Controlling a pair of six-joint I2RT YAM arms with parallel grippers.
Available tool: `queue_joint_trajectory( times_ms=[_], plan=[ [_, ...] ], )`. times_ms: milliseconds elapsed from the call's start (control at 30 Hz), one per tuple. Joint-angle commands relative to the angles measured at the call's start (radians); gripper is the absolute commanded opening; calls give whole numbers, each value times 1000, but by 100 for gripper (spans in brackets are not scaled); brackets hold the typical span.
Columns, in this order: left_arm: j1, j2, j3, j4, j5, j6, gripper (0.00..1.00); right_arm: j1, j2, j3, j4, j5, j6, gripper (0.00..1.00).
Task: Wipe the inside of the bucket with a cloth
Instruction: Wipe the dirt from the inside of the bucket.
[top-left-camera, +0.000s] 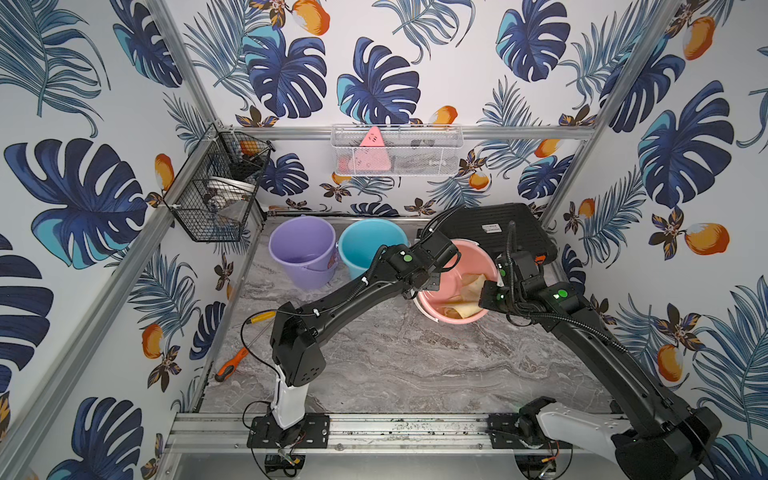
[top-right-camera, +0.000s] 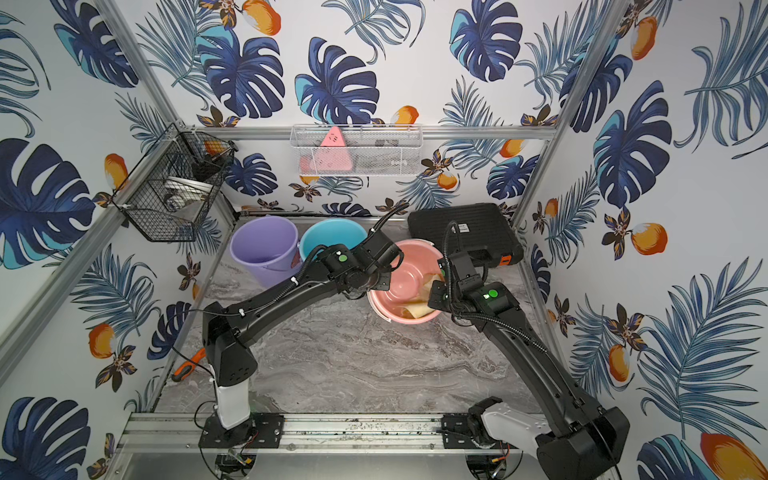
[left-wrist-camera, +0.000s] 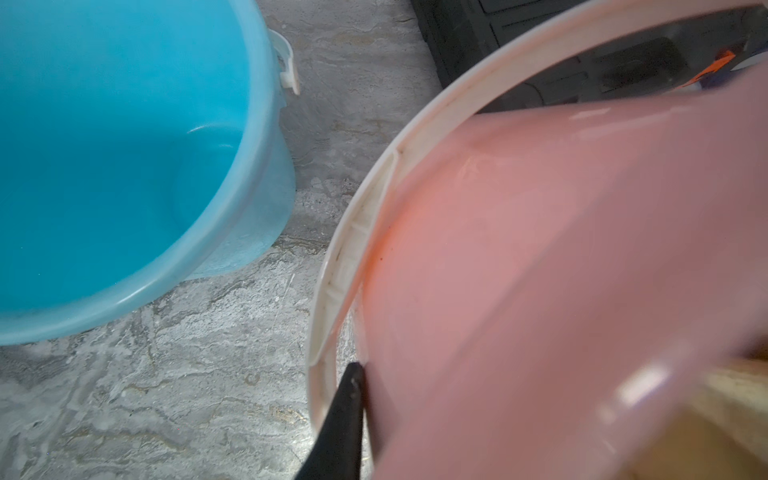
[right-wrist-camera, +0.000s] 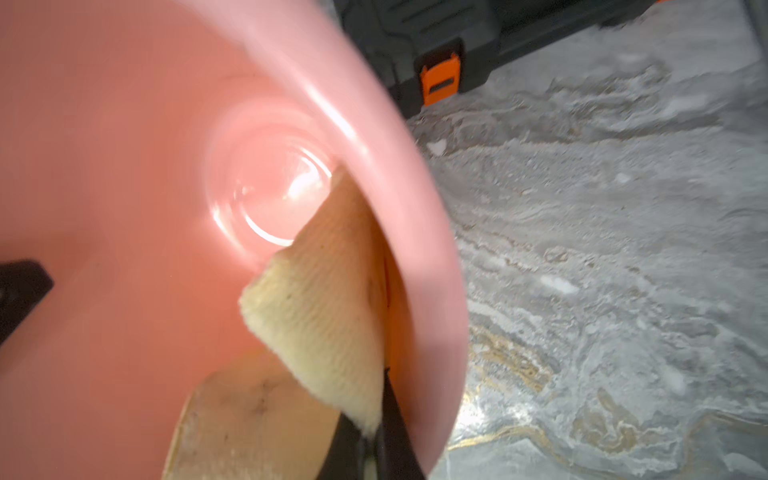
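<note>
The pink bucket (top-left-camera: 451, 276) (top-right-camera: 405, 272) stands tipped at the back right of the marble table, its mouth turned toward the front. My left gripper (top-left-camera: 428, 283) (top-right-camera: 383, 283) is shut on the bucket's left rim. In the left wrist view one black finger (left-wrist-camera: 349, 415) lies outside the pink wall (left-wrist-camera: 540, 270), beside the white handle (left-wrist-camera: 345, 270); the other finger is hidden. The pale tan-yellow cloth (top-left-camera: 469, 291) (top-right-camera: 430, 286) (right-wrist-camera: 324, 316) lies against the inner right wall. My right gripper (top-left-camera: 489, 296) (top-right-camera: 437, 293) (right-wrist-camera: 372, 440) is shut on the cloth's edge, inside the rim.
A blue bucket (top-left-camera: 372, 245) (left-wrist-camera: 124, 166) and a purple bucket (top-left-camera: 301, 249) stand upright left of the pink one. A black tool case (top-left-camera: 498, 228) (right-wrist-camera: 436, 41) lies behind it. Two screwdrivers (top-left-camera: 230, 368) lie by the left wall. Wire baskets (top-left-camera: 397, 151) hang on the walls.
</note>
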Motion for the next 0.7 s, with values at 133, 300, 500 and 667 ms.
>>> queue_joint_trajectory(
  times_ms=[133, 300, 500, 667],
  plan=[
    [12, -40, -57, 75, 7, -3, 0, -1, 11, 37, -32, 58, 21, 0],
    [11, -57, -105, 93, 49, -3, 0, -7, 119, 173, 33, 184, -34, 0],
    [10, -72, -158, 119, 124, -14, 0, -8, 256, 313, 106, 138, -72, 0],
    [9, -61, -156, 116, 147, -12, 0, -8, 323, 345, 179, 107, -96, 0]
  ],
)
